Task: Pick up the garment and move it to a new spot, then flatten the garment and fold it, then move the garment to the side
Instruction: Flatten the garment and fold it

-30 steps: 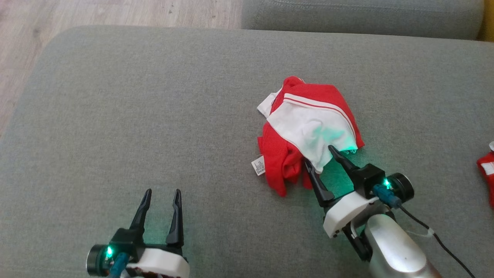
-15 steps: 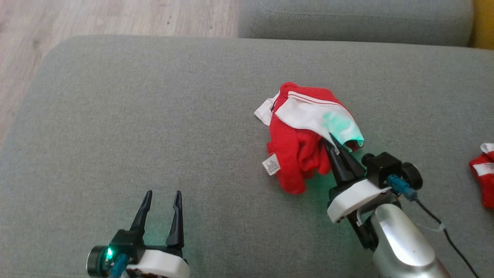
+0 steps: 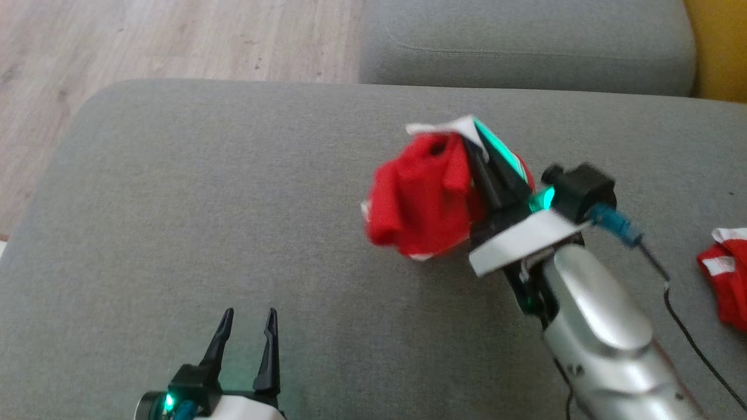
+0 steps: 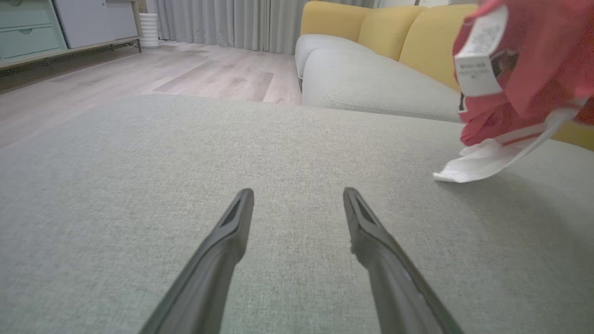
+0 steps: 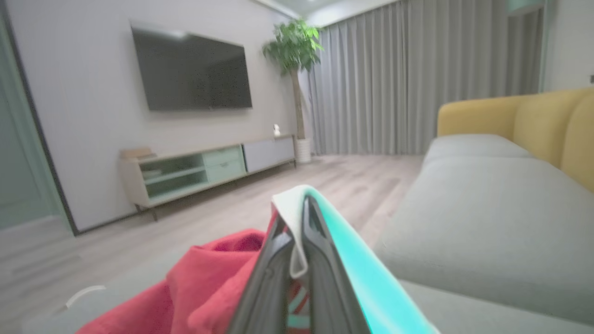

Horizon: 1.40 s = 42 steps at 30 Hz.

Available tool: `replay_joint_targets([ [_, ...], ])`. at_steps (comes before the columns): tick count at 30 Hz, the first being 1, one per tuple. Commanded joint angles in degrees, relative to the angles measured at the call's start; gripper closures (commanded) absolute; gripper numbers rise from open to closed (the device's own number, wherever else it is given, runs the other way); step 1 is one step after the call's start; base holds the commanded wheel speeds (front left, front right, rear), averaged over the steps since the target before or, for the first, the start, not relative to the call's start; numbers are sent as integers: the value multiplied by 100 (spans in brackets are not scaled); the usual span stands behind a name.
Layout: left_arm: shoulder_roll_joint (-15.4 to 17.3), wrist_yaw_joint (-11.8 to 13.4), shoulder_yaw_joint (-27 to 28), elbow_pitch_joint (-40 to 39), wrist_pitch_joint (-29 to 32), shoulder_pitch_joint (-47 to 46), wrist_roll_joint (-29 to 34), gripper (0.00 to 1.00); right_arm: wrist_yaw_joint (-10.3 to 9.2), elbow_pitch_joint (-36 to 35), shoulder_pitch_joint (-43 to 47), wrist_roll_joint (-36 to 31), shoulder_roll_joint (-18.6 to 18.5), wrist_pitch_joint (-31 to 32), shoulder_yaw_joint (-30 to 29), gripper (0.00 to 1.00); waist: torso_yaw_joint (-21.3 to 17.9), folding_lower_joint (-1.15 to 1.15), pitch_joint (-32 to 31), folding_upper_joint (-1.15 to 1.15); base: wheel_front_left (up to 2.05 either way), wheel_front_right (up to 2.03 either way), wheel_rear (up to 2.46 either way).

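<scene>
Grey sofa cushion [image 3: 233,204] carries everything. The red-and-white garment [image 3: 417,204] hangs bunched right of the cushion's middle, its white hem lowest, close to the fabric. The right hand [image 3: 474,135] is clamped tight on the garment's white edge. The left hand [image 3: 250,315] rests near the front edge, fingers wide, holding nothing. A white label [image 4: 478,55] dangles from the garment

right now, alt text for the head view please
The right jaws are shut on a bunched red and white garment over a grey sofa cushion. The left jaws stand open at lower left; another red garment lies far right.
</scene>
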Motion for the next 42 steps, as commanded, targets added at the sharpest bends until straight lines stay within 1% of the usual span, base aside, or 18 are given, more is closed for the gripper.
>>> replay_joint_targets([
  [1, -3, -6, 132, -98, -55, -104, -23, 0, -4, -356, -525, 473, 53, -36, 141, 100, 90, 0, -6, 0, 0, 0, 0],
  [3, -3, -17, 92, -80, -55, -90, -22, 0, -4, -347, -718, 857, 53, -36, 59, 100, 162, 0, 8, 0, 0, 0, 0],
  [5, -3, -26, 44, -61, -55, -90, -6, 0, -4, -173, -856, 903, 53, -36, -138, 100, 240, 0, 29, 0, 0, 0, 0],
  [7, -3, -29, 17, -54, -55, -96, -7, 0, -4, 244, -870, 775, 53, -36, -430, 100, 304, 0, 65, 0, 0, 0, 0],
  [8, -3, -29, 17, -54, -55, -96, -7, 0, -4, 244, -870, 775, 53, -36, -430, 100, 304, 0, 65, 0, 0, 0, 0],
  [9, -3, -17, 18, -55, -55, -99, -16, 0, -4, 504, -855, 631, 53, -36, -648, 80, 324, 0, 85, 0, 0, 0, 0],
  [10, -3, -9, 16, -59, -55, -99, -28, 0, -4, 793, -830, 400, 53, -36, -914, 0, 341, 0, 108, 0, 0, 0, 0],
  [13, -3, 4, 13, -76, -55, -109, -36, 0, -4, 1470, -694, -320, 53, -36, -1886, 0, 352, 0, 190, 0, 0, 0, 0],
  [15, -3, 16, 29, -96, -55, -123, -42, 0, -4, 1664, -583, -775, 53, -36, -2458, 0, 324, 0, 246, 0, 0, 0, 0],
  [17, -3, 22, 47, -101, -55, -134, -30, 0, -4, 1754, -471, -1099, 53, -36, -2909, 0, 276, 0, 281, 0, 0, 0, 0],
  [19, -3, 20, 64, -93, -55, -163, -14, 0, -4, 1732, -391, -1343, 53, -36, -3165, 0, 215, 0, 304, 0, 0, 0, 0],
  [21, -3, 21, 75, -96, -55, -203, 3, 0, -4, 1684, -312, -1422, 53, -36, -3236, 0, 148, 0, 307, 0, 0, 0, 0],
  [24, -3, 18, 60, -90, -55, -268, 1, 0, -4, 1620, -181, -1342, 53, -36, -3061, 0, 71, 0, 297, 0, 0, 0, 0],
  [27, -3, 21, 12, -98, -55, -328, -18, 0, -4, 1540, -18, -1133, 53, -36, -2651, 0, 45, 0, 286, 0, 0, 0, 0],
  [33, -3, 26, -93, -121, -55, -359, -63, 0, -4, 1526, 323, -672, 53, -36, -1438, 0, 107, 0, 316, 0, 0, 0, 0],
  [36, -3, 22, -134, -135, -55, -354, -58, 0, -4, 1563, 384, -280, 53, -36, -954, 0, 188, 0, 369, 0, 0, 0, 0],
  [38, -3, 25, -142, -134, -55, -358, -64, 0, -4, 1636, 374, -45, 53, -36, -801, 0, 250, 0, 400, 0, 0, 0, 0],
  [42, -3, 32, -165, -127, -55, -383, -56, 0, -4, 1835, 252, 153, 53, -36, -700, 0, 369, 0, 458, 0, 0, 0, 0],
])
